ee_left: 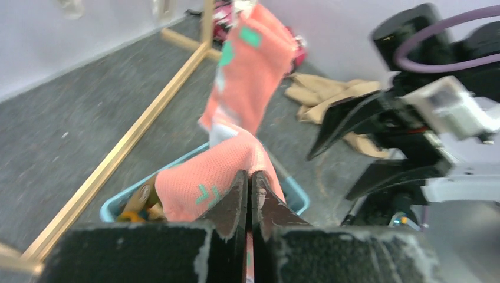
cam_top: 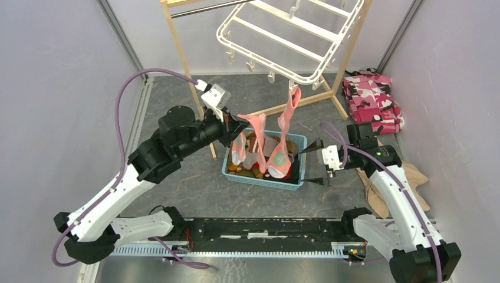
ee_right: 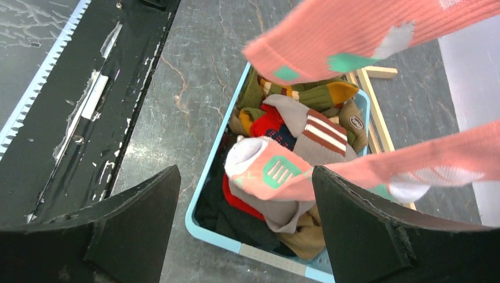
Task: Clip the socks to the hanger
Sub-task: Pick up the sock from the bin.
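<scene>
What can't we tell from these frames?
- Top external: hanger far side cut off by top edge.
- Top external: clip on hung sock too small to judge bite.
- Left wrist: left tool hides how much held sock it pinches.
- Right wrist: basket bottom buried under sock pile.

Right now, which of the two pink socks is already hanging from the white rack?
The right-hand sock, dangling from a clip on the near rim of the hanger. The other sock is pinched in the left gripper.
</scene>
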Motion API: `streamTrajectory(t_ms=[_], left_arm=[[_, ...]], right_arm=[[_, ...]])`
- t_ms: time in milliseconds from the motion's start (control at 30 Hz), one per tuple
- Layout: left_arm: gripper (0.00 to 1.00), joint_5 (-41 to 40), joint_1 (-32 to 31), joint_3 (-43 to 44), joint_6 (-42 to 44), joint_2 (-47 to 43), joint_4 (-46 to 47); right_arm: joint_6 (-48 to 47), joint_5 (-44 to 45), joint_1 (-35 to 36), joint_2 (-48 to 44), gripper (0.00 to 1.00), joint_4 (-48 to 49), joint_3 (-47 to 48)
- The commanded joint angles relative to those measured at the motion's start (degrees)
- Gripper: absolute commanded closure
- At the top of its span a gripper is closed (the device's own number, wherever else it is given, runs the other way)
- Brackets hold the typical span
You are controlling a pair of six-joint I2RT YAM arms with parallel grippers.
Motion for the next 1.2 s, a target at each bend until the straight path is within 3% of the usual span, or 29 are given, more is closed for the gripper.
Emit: streamTrajectory(t_ms=[0, 100, 167, 633, 867, 1167], left_arm=[[0.98, 12.8, 0.0, 1.4, 0.1, 0.7, 9.0], [0.98, 14.8, 0.0, -0.2, -4.3, 2.2, 15.8], [0.98, 15.5, -0.1, -0.9, -7.3, 3.5, 19.3], [0.98, 13.6, -0.1, -2.5, -13.8, 7.8, 28.3], [0.98, 9.6, 0.0, -4.2, -15.8, 6.5, 28.6], [0.98, 4.8, -0.1, -6.4, -15.7, 3.2, 23.6]], right_arm=[[14.0, 4.3, 4.7, -1.7, 0.12, 14.3, 1.3], [29.2, 13.1, 10.5, -5.2, 0.12, 30.3, -2.2], [35.2, 15.1, 12.6, -6.6, 0.11, 36.0, -3.5], [54.9, 17.2, 15.1, -10.0, 0.12, 48.1, -9.4], [74.7, 29.1, 17.6, -13.6, 0.14, 61.2, -12.2], [82.3, 36.8, 24.5, -11.3, 0.16, 63.0, -12.8]])
